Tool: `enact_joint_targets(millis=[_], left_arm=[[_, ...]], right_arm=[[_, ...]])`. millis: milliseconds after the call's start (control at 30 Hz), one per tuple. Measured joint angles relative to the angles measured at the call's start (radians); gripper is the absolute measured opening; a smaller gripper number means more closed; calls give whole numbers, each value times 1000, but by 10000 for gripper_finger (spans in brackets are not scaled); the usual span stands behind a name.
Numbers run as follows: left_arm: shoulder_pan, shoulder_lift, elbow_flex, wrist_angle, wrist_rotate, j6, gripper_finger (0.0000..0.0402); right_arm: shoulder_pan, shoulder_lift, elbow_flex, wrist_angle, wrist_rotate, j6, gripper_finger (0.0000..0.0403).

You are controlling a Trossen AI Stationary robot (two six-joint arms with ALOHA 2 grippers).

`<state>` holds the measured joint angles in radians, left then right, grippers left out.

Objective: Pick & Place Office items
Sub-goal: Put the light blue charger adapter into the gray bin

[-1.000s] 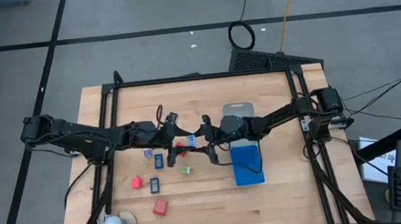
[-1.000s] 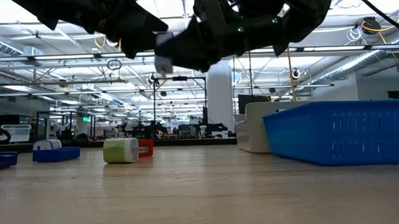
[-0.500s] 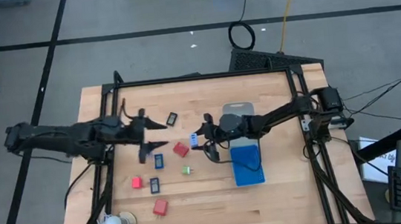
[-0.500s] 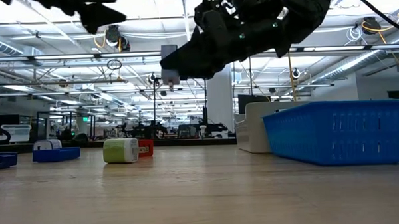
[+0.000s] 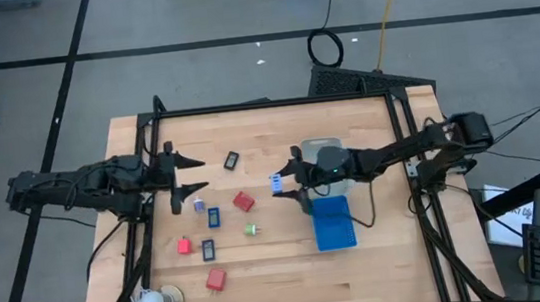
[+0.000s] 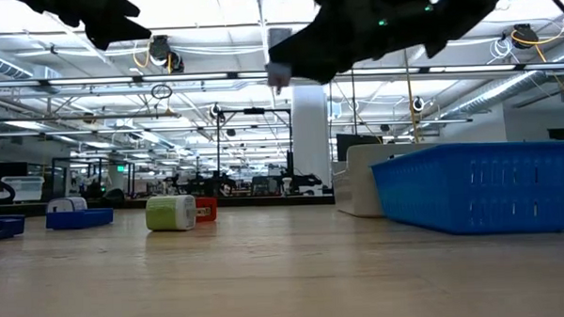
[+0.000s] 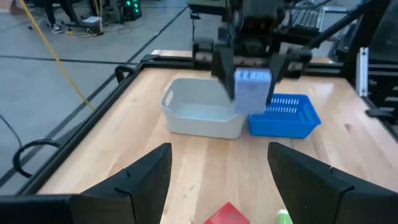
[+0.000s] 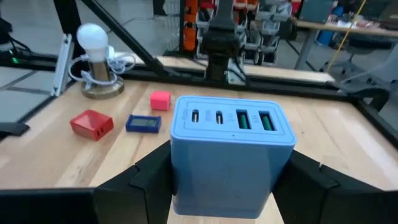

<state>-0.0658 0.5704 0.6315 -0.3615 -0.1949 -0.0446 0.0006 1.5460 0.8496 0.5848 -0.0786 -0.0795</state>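
I have the right gripper (image 8: 231, 171) clamped on the light-blue cube (image 8: 231, 155), a port-faced charger block; both fingers sit against its sides and it hangs clear of the wood. In the overhead view the cube (image 5: 276, 182) is just off the 9 o'clock edge of the clear tray (image 5: 322, 151), with the blue tray (image 5: 333, 223) at its 5 o'clock.

My judgement: this is the carry step, drop-off not yet done. To do it well I would keep the cube level, stay high enough to clear the tray wall, and release only once it is fully over a tray floor. Which tray is meant I cannot tell.

Further out, at 9 o'clock from the cube, a red block (image 5: 243, 201), a green bit (image 5: 250, 229) and the dark blue-and-black pieces (image 5: 214, 216) lie loose on the table (image 5: 383, 270).

Farthest, the left gripper (image 5: 188, 176) hovers with jaws spread wide and empty, well clear of my path.
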Motion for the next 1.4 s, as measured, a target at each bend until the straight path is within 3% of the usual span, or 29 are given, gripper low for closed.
enact_joint_targets(millis=[133, 367, 733, 1100, 1400], left_arm=[[0, -13, -40, 44, -3, 13, 269], [0, -84, -222, 218, -18, -3, 269], [0, -299, -368, 252, -52, -42, 269], [0, -384, -401, 185, -103, -62, 269], [0, -384, -536, 348, -100, -40, 269]], right_arm=[[0, -95, -79, -2, 8, 0, 208], [-2, -279, -202, 1, 83, -5, 208], [-57, -511, -345, -27, 108, 27, 208], [-150, -588, -410, -54, 103, 60, 208], [-166, -607, -411, -98, 101, 76, 208]])
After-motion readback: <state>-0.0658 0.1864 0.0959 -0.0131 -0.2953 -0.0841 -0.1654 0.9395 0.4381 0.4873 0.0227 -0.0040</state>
